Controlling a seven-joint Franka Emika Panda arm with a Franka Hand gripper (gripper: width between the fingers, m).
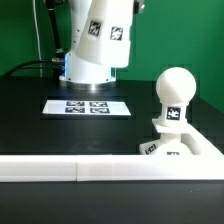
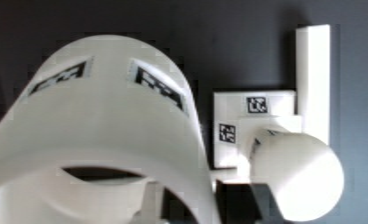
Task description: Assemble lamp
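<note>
While I carry it: the shade (image 2: 101, 130) fills the left half of the wrist view, lying along my gripper, wide mouth away from the camera.
Shade, place: in the exterior view it hangs (image 1: 100, 45) above the back of the table, over the marker board (image 1: 88, 106), clear of the surface.
Gripper: my fingers stand nearly closed on the shade; I judge they clamp it, since nothing else supports it.
Bulb: upright (image 1: 173, 100), ball on top, seated on the base (image 1: 165, 148).
Base: near the front edge, toward the exterior view's right, tucked into the corner of the rail (image 1: 80, 168), probably so it cannot slide.
Why so: held high, the shade can pass over the ball.
Left to do: lower the shade over the bulb.
</note>
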